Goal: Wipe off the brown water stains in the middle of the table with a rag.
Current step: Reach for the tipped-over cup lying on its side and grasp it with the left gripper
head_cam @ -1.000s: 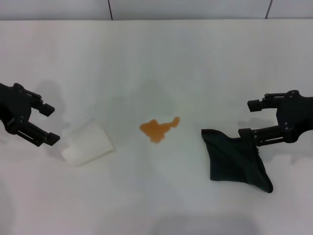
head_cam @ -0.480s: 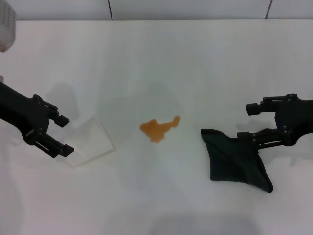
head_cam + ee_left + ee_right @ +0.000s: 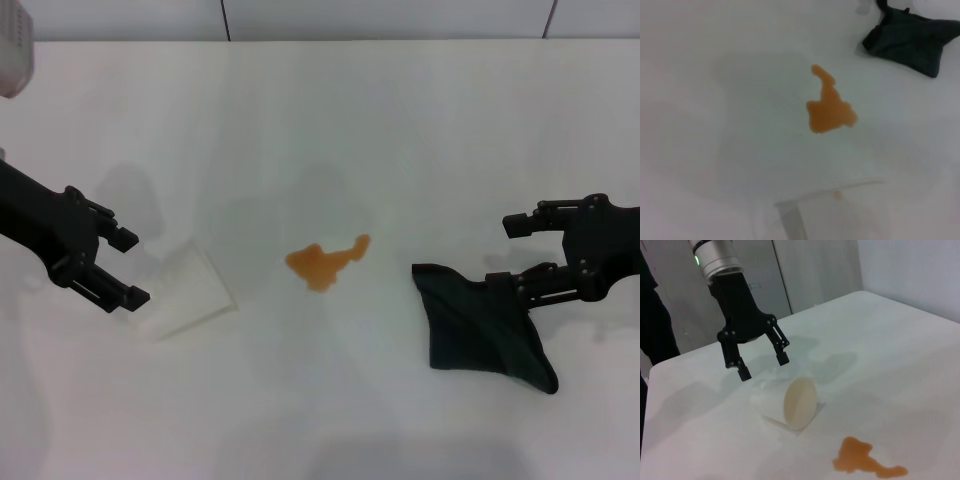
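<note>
Orange-brown, the water stains [image 3: 325, 263] sit unwiped mid-table [image 3: 320, 120]. At three o'clock lies the dark rag [image 3: 480, 330]; the right gripper [image 3: 522, 255] gapes at its edge, holding nothing. At nine o'clock, the left gripper [image 3: 128, 268] gapes beside a toppled plastic cup [image 3: 188, 290].

light: bright, even | shadows: soft, faint on table [image 3: 400, 120] | left wrist view: slightly blurred

Place: you're looking at a lab/test room, prob. robot demo setup.
Worktop [image 3: 400, 120]: plain white, wide, staged w/ few props.
Walls [image 3: 815, 270]: bare pale grey panels behind worktop.
Arms: two silver-grey robot arms, black grippers.
</note>
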You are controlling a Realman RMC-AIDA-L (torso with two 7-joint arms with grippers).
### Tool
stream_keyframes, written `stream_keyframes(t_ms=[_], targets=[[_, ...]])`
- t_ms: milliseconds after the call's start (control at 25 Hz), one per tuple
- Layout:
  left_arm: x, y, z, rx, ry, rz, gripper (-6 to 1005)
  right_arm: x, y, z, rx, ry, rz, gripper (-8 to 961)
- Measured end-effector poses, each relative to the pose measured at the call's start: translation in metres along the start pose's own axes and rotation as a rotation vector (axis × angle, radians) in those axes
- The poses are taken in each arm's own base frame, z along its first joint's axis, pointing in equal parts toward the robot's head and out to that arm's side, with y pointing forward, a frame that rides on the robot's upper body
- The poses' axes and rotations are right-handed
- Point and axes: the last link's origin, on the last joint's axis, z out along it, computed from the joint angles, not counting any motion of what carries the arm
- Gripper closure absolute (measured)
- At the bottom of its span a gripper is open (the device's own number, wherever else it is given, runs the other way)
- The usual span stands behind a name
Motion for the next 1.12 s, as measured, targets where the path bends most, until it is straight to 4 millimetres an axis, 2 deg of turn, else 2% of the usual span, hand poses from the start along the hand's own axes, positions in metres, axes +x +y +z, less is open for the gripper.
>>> stream_keyframes(t_ms=[1120], targets=[[0.009,0.001,0.026,0.011,-0.015,0.011,120,0.004,0.001,0.000,-0.003,0.004,0.011,119]])
